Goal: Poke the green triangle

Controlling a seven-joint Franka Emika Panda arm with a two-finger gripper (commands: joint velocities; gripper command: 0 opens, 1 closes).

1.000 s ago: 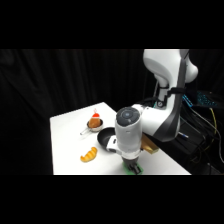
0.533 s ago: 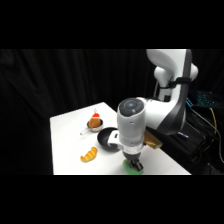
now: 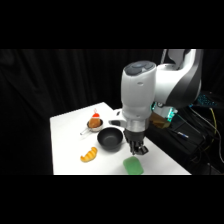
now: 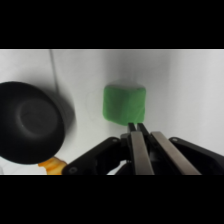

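At the near edge of the white table [image 3: 65,135] lies the green triangle [image 3: 133,165], a small flat block with rounded corners that looks closer to a rounded rectangle than a true triangle. Just above it and slightly toward the far side hangs the gripper [image 3: 139,149], pointing down. In the wrist view the two metal fingers [image 4: 136,150] lie nearly closed with a narrow gap between them and nothing held, and their tips reach the near edge of the green block [image 4: 124,103]. So the block lies straight ahead of the nearly closed fingertips, along the line in which they point, and below them. Whether the tips already touch it cannot be told; in the side view a narrow strip seems to separate them. A poke looks like a matter of a short push down and forward onto the block's middle, which sits a little off the tips.

Beyond the gripper stands a black bowl [image 3: 110,138], close beside the block but apart from it; in the wrist view it fills the left side. Near it lies an orange croissant toy [image 3: 89,155]. Farther back stands a small cup with something orange and red in it [image 3: 94,122].
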